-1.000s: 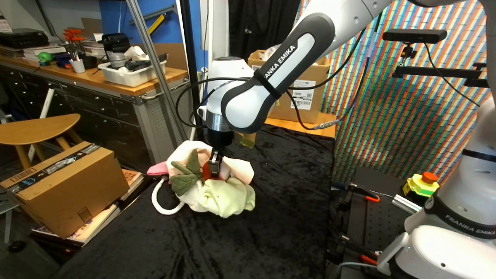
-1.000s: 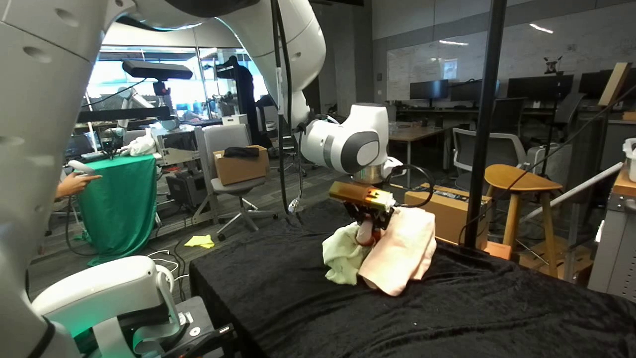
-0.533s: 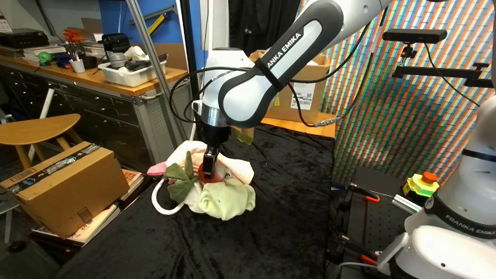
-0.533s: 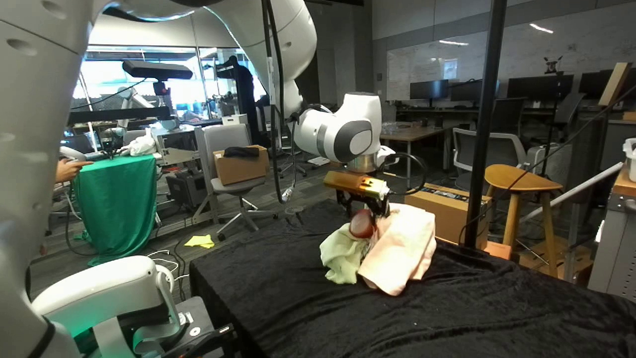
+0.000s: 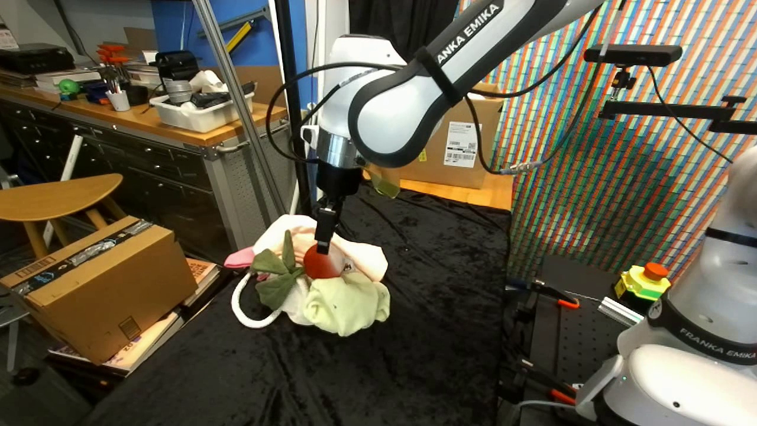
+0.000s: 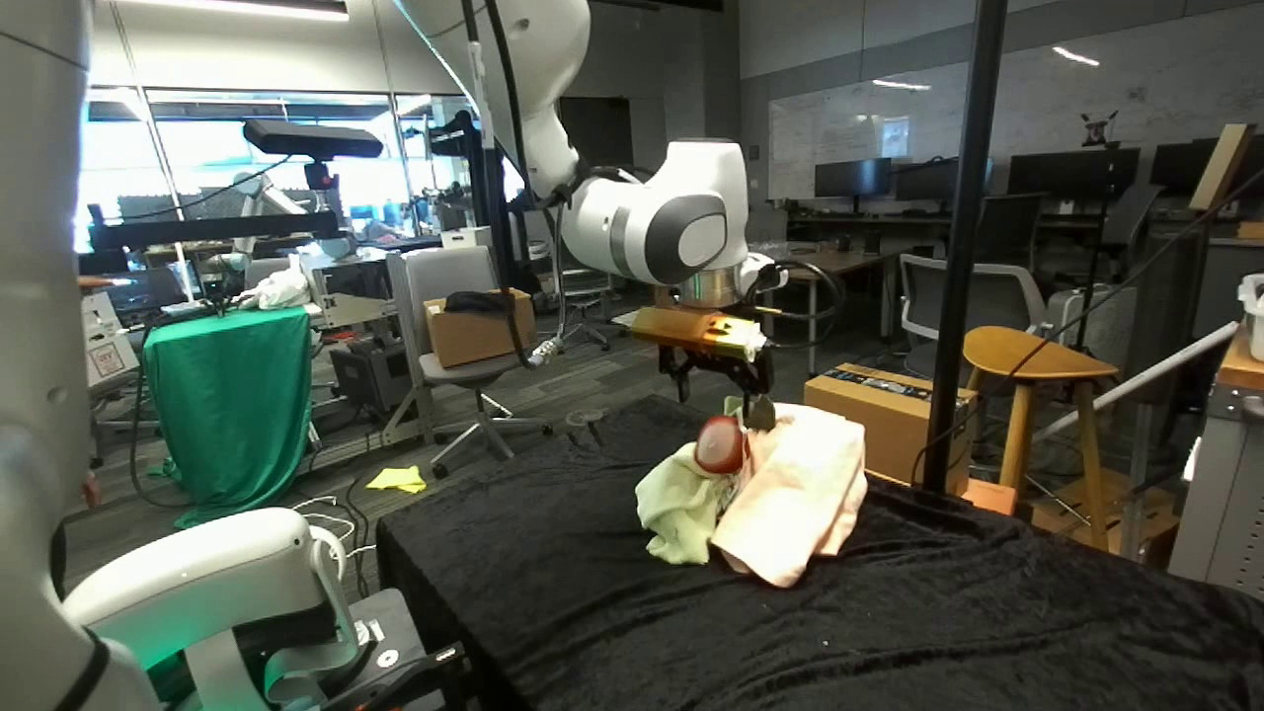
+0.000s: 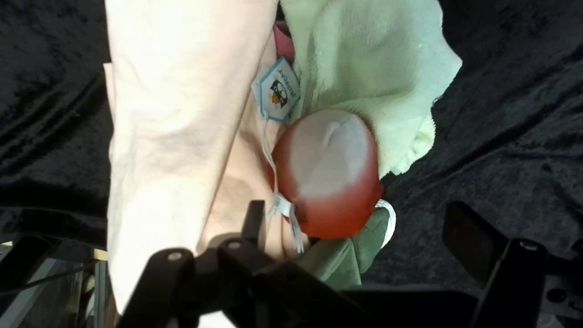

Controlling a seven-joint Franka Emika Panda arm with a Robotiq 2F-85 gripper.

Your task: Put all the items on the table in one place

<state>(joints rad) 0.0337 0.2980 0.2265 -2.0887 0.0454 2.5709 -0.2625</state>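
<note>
A heap of soft items lies on the black table [image 5: 378,378]. On top rests a red and white plush toy [image 7: 337,214] with green leaves [image 5: 275,272] and a paper tag. Around it are the pale yellow-green cloth [image 6: 681,513] and the peach-beige cloth [image 6: 795,494]. A pink cloth [image 5: 239,258] pokes out at one side, and the white rope loop [image 5: 251,322] lies beside the leaves. My gripper [image 7: 357,223] hangs just above the toy, its jaws wide apart and nothing held; one finger [image 7: 255,223] is over the peach cloth side.
A brown cardboard box [image 5: 100,290] stands beside the table, low down, and another cardboard box [image 5: 455,142] is behind its far edge. A black post [image 6: 963,247] rises at the table's edge. Black table surface stretches in front of the heap.
My gripper has opened and let go of the red and white toy, then risen off it. The toy stays on the heap; its leaves have shifted slightly.
</note>
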